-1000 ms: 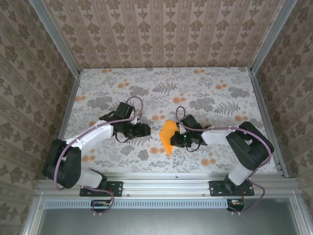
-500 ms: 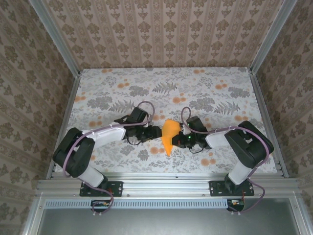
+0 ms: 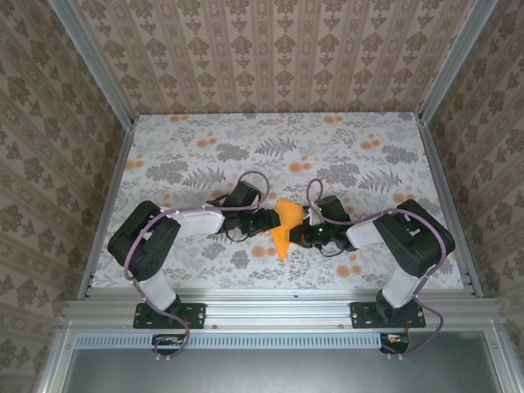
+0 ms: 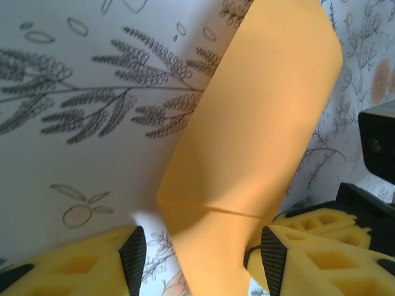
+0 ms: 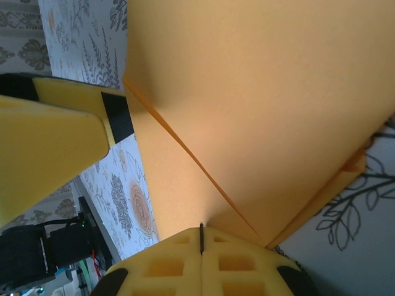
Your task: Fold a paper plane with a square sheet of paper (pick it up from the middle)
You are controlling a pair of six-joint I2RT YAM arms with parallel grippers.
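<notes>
Clamps creased orange paper plane (image 3: pixel 283 229) tight in closed right gripper (image 3: pixel 300 231), over front-middle of floral table (image 3: pixel 344 155). Straddles its opposite side with left gripper (image 3: pixel 271 223), jaws apart, not pinching. Points tip toward arm bases.

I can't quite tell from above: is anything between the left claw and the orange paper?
Nothing visible. The left gripper is open, its fingers on either side of the orange paper, with the patterned tabletop behind. The right gripper is shut on the paper from the opposite side.
</notes>
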